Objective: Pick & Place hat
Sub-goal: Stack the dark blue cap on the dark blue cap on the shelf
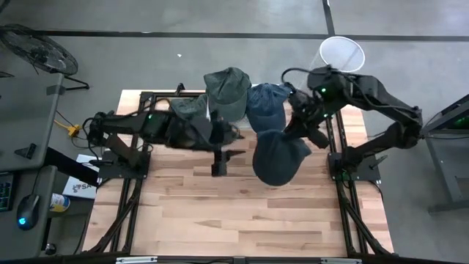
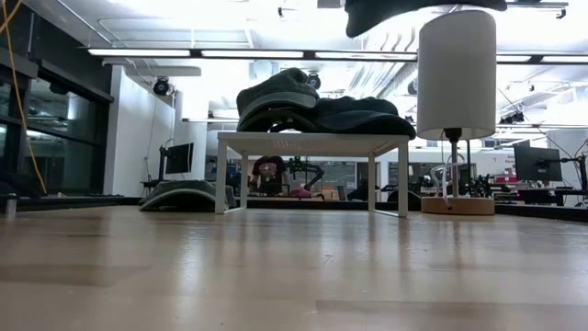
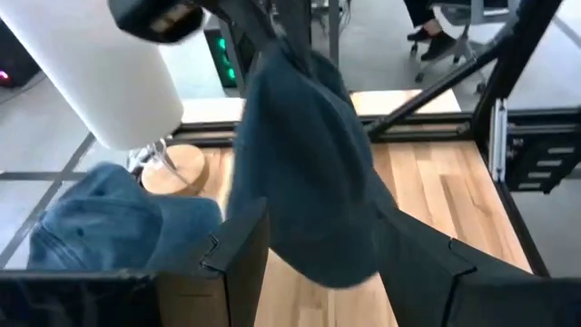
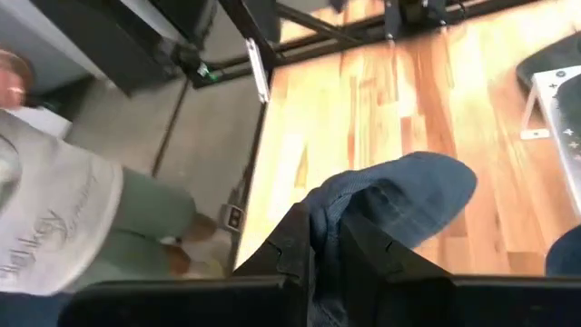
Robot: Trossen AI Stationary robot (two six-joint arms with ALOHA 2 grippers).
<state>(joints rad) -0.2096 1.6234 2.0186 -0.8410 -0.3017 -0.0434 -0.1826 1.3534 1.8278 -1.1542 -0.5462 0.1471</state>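
Note:
A dark blue hat (image 1: 278, 158) hangs in the air over the table's far middle, with my right gripper (image 1: 294, 130) shut on its upper end. My left gripper (image 1: 220, 155) stands open to the hat's left. In the left wrist view its fingers (image 3: 238, 259) frame the hanging hat (image 3: 309, 173) without touching it. A green hat (image 1: 227, 88) and a denim-blue hat (image 1: 267, 104) lie side by side on a small white stand (image 2: 312, 142) at the far edge. My right gripper pinches a gathered edge of the dark blue hat (image 4: 334, 207) between its two fingers, coming from the right and slanting down. The hat hangs slack below the fingers, lifted clear of the table. In the low view only its lower end (image 2: 404, 11) shows.
A white cylinder (image 1: 341, 53) on a thin post with a round wooden base (image 2: 452, 206) stands at the far right. Black frame rails (image 1: 341, 169) run along both sides of the wooden table. A person (image 4: 54, 218) stands beyond the table's edge. Bare wood lies toward the near edge.

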